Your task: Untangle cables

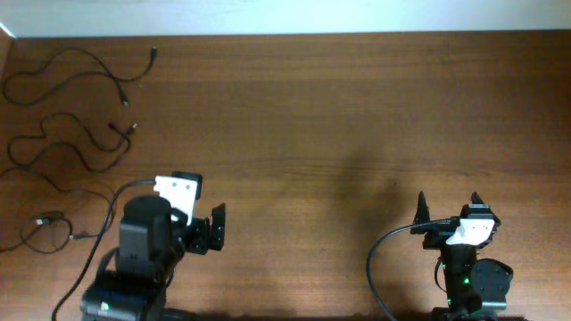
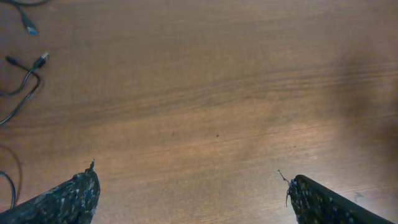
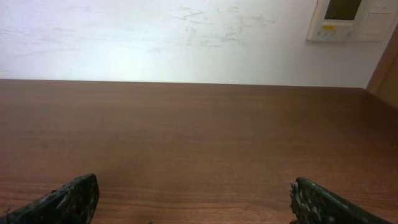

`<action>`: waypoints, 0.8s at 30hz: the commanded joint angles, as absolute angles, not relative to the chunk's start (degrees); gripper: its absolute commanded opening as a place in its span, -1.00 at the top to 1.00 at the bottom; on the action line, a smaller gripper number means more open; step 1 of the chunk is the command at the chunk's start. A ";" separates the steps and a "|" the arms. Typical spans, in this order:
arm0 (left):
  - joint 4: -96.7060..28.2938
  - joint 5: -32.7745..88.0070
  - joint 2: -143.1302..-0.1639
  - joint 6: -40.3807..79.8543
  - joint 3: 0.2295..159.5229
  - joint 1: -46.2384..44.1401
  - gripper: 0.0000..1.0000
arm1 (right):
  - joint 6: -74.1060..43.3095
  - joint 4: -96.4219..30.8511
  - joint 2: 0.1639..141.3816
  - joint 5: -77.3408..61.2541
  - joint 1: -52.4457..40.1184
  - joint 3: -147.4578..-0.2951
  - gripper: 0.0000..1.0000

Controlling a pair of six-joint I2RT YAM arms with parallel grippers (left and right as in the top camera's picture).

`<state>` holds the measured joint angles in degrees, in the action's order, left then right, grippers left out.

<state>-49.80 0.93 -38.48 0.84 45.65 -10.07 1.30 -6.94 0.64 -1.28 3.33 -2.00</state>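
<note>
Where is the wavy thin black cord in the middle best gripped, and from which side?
Grip the middle thin black cord just behind its small plug end, from above, jaws across the strand: that end lies flat on the brown wooden table, though it crosses the cord's other end close behind the plug.

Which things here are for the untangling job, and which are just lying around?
For the job:
top cable, middle cable and bottom cable, all thin and black, at the left of the table
left gripper and right gripper, both open and empty

Just there:
white wall panel
arm's thick black cord
</note>
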 commanded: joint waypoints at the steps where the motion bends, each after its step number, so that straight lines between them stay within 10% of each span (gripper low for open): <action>1: -45.74 -0.89 -33.89 -0.05 38.44 -9.98 -0.98 | 1.26 -7.01 0.21 -0.60 3.25 -1.50 -0.97; 24: 2.81 -0.86 -5.98 5.80 0.40 -2.17 -0.98 | 1.26 -7.01 0.21 -0.60 3.25 -1.50 -0.97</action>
<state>0.86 -0.71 -7.62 4.56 3.57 -2.52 1.32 -6.94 0.62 -1.28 3.33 -2.00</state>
